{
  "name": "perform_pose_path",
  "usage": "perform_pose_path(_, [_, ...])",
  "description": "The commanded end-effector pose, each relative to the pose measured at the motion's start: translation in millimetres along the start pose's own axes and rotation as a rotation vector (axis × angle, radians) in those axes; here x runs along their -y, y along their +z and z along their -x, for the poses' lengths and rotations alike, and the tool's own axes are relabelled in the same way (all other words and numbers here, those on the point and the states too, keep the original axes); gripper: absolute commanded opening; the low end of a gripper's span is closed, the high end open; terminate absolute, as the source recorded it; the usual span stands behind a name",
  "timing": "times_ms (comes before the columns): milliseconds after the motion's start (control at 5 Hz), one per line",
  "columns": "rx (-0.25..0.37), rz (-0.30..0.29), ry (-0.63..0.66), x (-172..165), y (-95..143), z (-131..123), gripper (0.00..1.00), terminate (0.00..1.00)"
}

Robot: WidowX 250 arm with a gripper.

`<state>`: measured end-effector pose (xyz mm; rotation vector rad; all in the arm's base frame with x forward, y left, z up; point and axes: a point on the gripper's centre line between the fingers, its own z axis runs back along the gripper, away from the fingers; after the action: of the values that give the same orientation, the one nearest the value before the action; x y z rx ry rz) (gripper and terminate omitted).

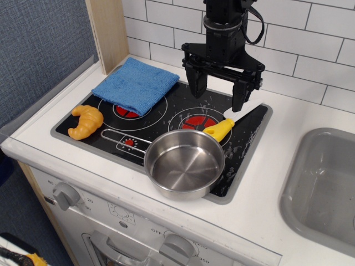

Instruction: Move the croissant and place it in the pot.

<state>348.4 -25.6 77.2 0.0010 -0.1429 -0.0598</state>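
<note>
croissant (86,121): on hob, 9 o'clock edge
pot (185,163): 5 o'clock of hob, well apart from croissant
gripper (218,90): 12 o'clock, above hob, jaws wide, holding nothing

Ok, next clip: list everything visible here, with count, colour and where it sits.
croissant: one, orange-yellow, front-left corner of the stovetop.
pot: one, shiny steel, front of the stovetop, empty, wire handle pointing left.
cloth: one, blue, folded over the back-left burner.
toy knife: one, yellow handle showing, behind the pot's rim.
stovetop: one, black with red burners, set in the white counter.
sink: one, grey, far right.
knobs: two, grey, on the front panel.
gripper: one, black, open, above the back-right burner, holding nothing.
</note>
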Motion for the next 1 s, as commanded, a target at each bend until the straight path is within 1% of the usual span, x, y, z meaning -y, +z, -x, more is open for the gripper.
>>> perform_pose_path(0, [0.0,0.0,0.0,0.0,0.0,0.0,1.0,0.0])
perform_pose_path(200, [0.027,-0.044,0.066,-45.7,10.4,15.1,1.0,0.0])
perform_pose_path(400, [0.063,-0.091,0.17,-92.3,22.7,40.3,1.0,0.0])
perform_pose_path(600, [0.054,-0.125,0.289,-137.4,20.5,72.2,1.0,0.0])
perform_pose_path(800, [-0.011,-0.121,0.374,-168.3,-1.8,91.2,1.0,0.0])
